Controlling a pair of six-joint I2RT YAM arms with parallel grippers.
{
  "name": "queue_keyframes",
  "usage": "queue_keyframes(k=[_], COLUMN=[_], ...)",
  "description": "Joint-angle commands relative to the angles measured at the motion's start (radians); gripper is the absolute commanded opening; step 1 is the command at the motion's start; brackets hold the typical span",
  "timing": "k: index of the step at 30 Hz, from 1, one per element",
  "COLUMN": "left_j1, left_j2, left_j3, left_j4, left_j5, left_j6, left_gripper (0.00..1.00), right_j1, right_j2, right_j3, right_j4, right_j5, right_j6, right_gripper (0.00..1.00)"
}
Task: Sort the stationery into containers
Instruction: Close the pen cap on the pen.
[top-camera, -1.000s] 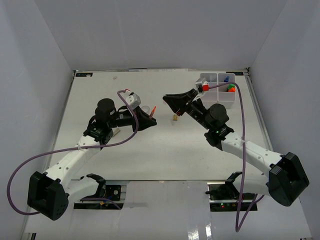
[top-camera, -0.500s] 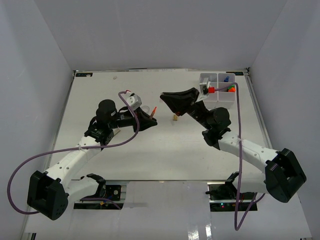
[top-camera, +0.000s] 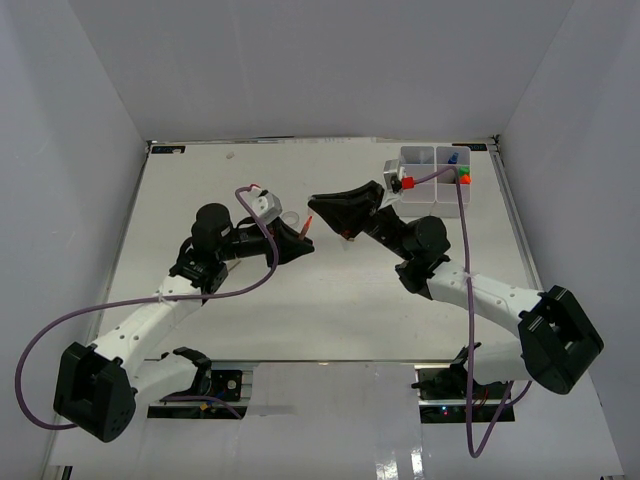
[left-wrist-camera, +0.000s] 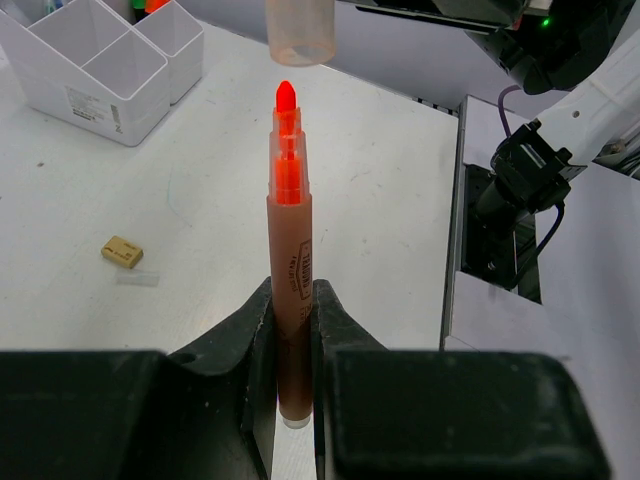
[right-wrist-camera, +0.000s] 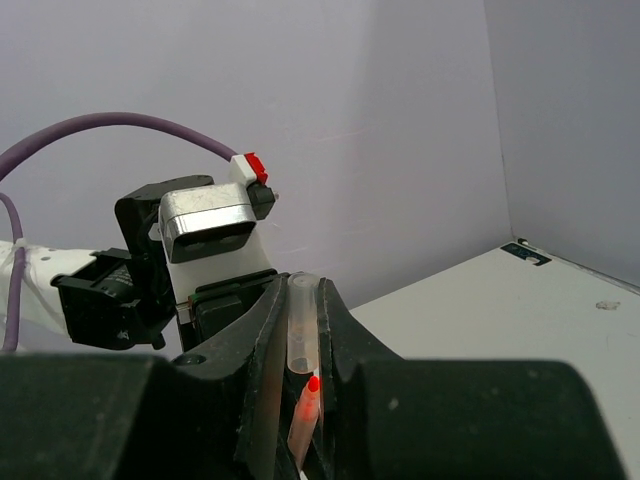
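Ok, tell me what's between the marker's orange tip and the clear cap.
Nothing: only a short open gap separates the marker tip from the cap, seen in the left wrist view.

A robotics lab test cell rather than any lived-in room; a bare white table (top-camera: 330, 320) stands boxed in by plain pale walls (top-camera: 320, 70) on three sides; two black-and-white robot arms, the left arm (top-camera: 150, 325) and the right arm (top-camera: 490, 300), are bolted to a metal mounting rail (top-camera: 300, 380) at the near edge; purple cables (top-camera: 30, 370) loop loosely from the arms' wrists down to the bases.
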Motion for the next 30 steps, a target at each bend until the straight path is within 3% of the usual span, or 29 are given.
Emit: queue_keyframes(k=[1,19,25,30], left_j1=[-0.005,-0.005,-0.005,-0.005], left_j2=[-0.033,-0.057,-0.056,-0.048], left_j3=[-0.008,-0.033,-0.034,-0.018], left_j4=[0.041,0.099,0.193,0.25], left_j5=[0.002,-0.004,0.008,0.019], left_j6=[0.004,-0.007,-0.054,-0.081], left_gripper=[0.0,0.0,0.0,0.0], right_j1=[0.009,0.018,0.022,0.023], right_j2=[-0.003,0.001,0.011,0.018], right_j3=[0.043,0.035,0.041,0.055], right_j4=[0.084,0.078,0.081,0.08], right_j5=[-0.008,-0.019,-0.031,-0.04], right_j6=[-0.007,-0.017,-0.017,-0.017], right_gripper=[0.08,0.08,0.08,0.13])
